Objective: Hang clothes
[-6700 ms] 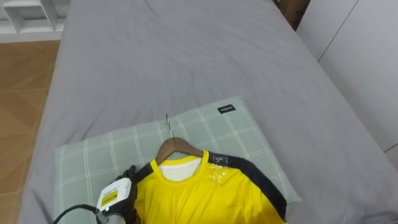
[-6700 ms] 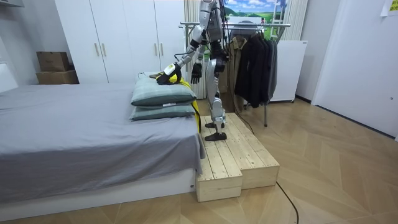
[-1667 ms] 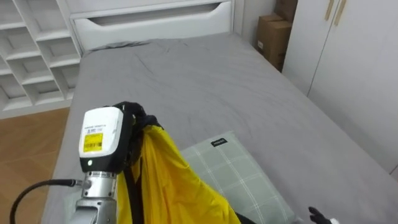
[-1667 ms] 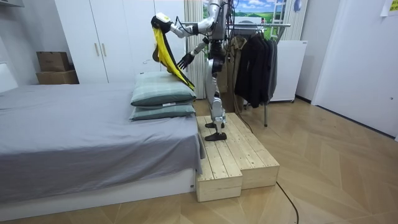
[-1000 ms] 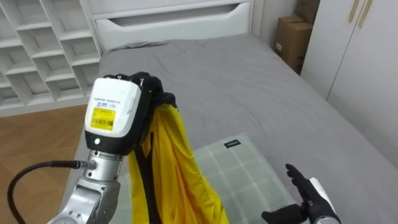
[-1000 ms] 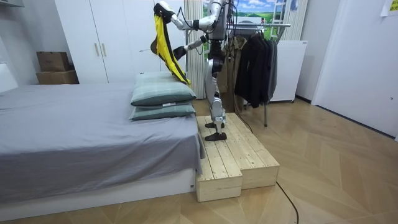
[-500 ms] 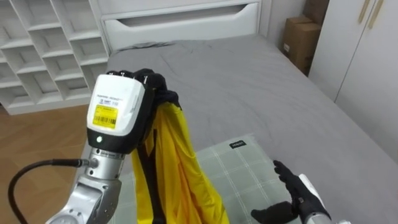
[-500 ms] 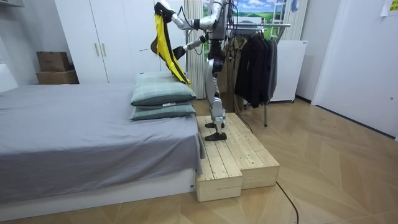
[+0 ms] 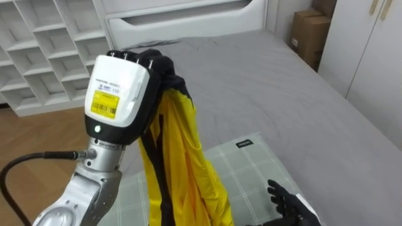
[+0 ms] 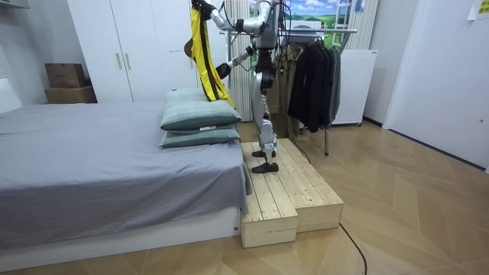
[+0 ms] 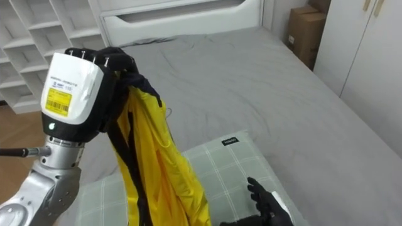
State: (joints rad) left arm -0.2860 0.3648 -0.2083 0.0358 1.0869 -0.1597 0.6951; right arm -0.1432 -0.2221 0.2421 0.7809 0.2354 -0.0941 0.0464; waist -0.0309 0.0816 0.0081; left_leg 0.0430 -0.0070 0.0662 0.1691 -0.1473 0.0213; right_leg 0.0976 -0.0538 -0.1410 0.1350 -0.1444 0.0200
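Observation:
A yellow shirt (image 9: 182, 157) with dark trim hangs in long folds from my left hand (image 9: 154, 66), which is raised high and shut on the bunched top of the cloth. A hanger cannot be made out inside the bundle. The shirt's lower end dangles just above the pillows (image 10: 200, 114). My right hand (image 9: 286, 201) is open, low at the right, beside the shirt's lower part and apart from it. In the room view I stand on a wooden platform (image 10: 290, 191) at the bed's end, left hand (image 10: 200, 8) at about shoulder height with the shirt (image 10: 203, 46), right hand (image 10: 221, 70) below it.
A green checked pillow (image 9: 251, 169) lies under the shirt on the grey bed (image 9: 251, 81). White cube shelves (image 9: 38, 50) stand at the left and a cardboard box (image 9: 311, 28) at the right. A clothes rack (image 10: 321, 30) with dark garments stands behind me.
My left hand has lifted the shirt much higher and closer to my body. The right hand has risen to near the lower edge of the eye view.

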